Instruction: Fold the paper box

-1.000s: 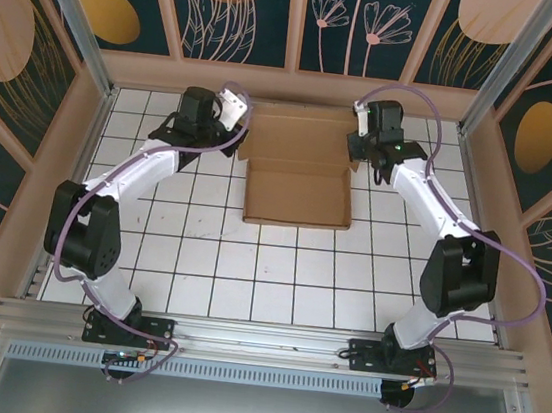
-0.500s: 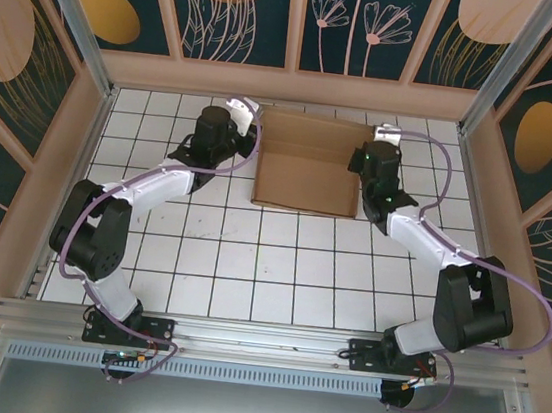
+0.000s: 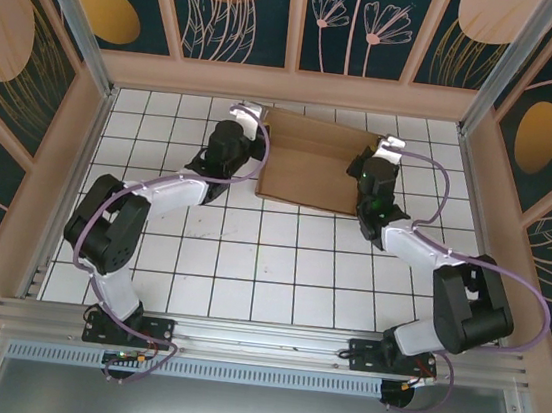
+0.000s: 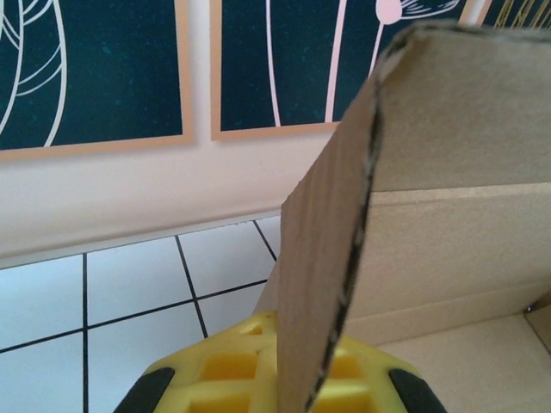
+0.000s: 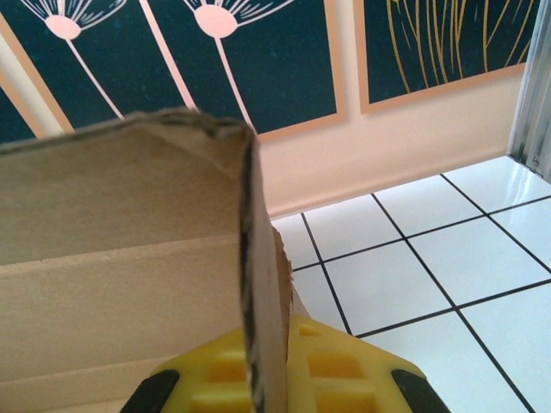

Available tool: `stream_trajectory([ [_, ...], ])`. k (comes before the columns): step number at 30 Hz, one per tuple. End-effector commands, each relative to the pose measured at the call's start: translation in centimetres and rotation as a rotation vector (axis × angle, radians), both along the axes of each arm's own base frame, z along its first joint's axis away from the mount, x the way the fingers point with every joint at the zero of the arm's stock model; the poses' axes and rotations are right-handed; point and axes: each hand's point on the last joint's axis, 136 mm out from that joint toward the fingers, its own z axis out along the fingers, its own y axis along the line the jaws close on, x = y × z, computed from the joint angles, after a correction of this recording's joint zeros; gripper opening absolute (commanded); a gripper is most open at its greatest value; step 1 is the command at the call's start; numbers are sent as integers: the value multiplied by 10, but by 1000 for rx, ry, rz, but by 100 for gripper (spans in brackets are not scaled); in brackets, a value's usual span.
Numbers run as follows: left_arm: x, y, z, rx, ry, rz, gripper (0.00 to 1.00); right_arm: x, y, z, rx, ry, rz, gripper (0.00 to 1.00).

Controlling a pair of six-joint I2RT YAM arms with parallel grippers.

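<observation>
The paper box [image 3: 311,166], plain brown cardboard, lies at the back middle of the white tiled floor, partly raised. My left gripper [image 3: 256,125] is at its left end and my right gripper [image 3: 378,152] at its right end. In the left wrist view the yellow fingers [image 4: 215,379] of my left gripper [image 4: 288,379] are shut on an upright side flap [image 4: 327,258], seen edge-on. In the right wrist view my right gripper [image 5: 275,374] is likewise shut on the other upright flap [image 5: 258,258], with a long box wall [image 5: 112,258] standing to the left.
The patterned back wall [image 3: 298,28] and its pale base board [image 3: 291,87] stand just behind the box. Side walls and metal posts [image 3: 68,10] close in the floor. Open tiles [image 3: 269,266] stretch between the box and the arm bases.
Both grippers have turned almost in place while holding the side flaps. The box, nearly flat a second ago, now has its flaps and wall raised and looks shorter front to back.
</observation>
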Motion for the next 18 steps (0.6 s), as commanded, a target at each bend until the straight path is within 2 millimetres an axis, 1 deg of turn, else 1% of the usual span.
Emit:
stream_trajectory([
  [1, -4, -19, -6, -77, 11, -20, 0, 0, 15, 11, 51, -86, 34, 0],
  [3, -2, -19, -13, -96, 34, 0, 0, 1, 16, 4, 44, -76, 41, 0],
  [6, -2, -20, -17, -99, 28, 6, 0, -1, 18, -4, 38, -73, 55, 0],
  [13, 5, -21, -33, -86, 52, 44, 0, -4, 14, -22, 37, -75, 41, 0],
  [18, 4, -26, -45, -87, 59, 56, 0, -8, 13, -30, 41, -77, 27, 0],
])
